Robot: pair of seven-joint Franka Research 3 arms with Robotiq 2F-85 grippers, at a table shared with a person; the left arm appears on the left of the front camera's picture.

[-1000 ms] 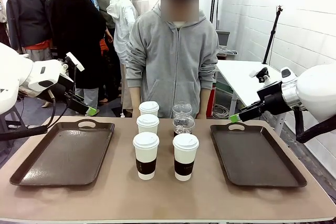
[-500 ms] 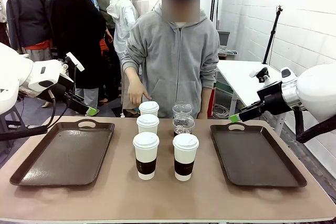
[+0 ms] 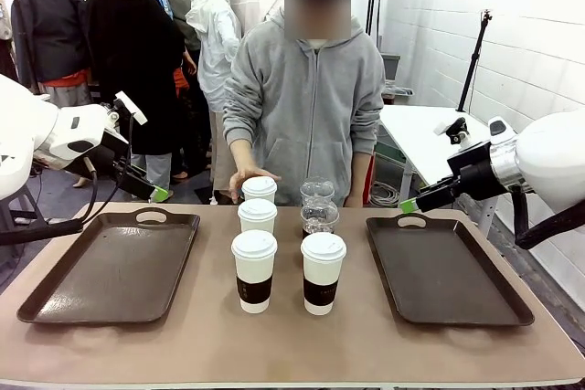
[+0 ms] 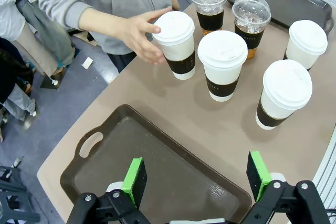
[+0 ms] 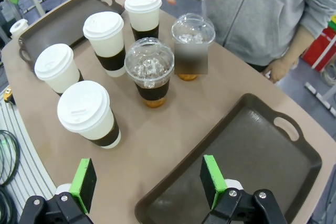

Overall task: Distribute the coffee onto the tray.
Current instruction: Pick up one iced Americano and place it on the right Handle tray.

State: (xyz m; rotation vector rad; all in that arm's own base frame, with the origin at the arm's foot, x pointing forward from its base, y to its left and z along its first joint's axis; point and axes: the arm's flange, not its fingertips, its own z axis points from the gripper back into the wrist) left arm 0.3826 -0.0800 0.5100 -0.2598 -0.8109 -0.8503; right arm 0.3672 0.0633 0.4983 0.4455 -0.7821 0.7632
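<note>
Left gripper [image 4: 197,177] and right gripper [image 5: 148,178] hang wide open, empty; upright coffee cups [image 3: 323,271] stand between them on the bench [image 3: 292,344], the person's hand [image 3: 249,175] on the far-left cup [image 3: 259,189].

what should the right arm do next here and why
Probably swing the open right gripper toward the near right white cup: it stands on the right tray's side, and the person's hand is at the far left cup, well clear.
</note>
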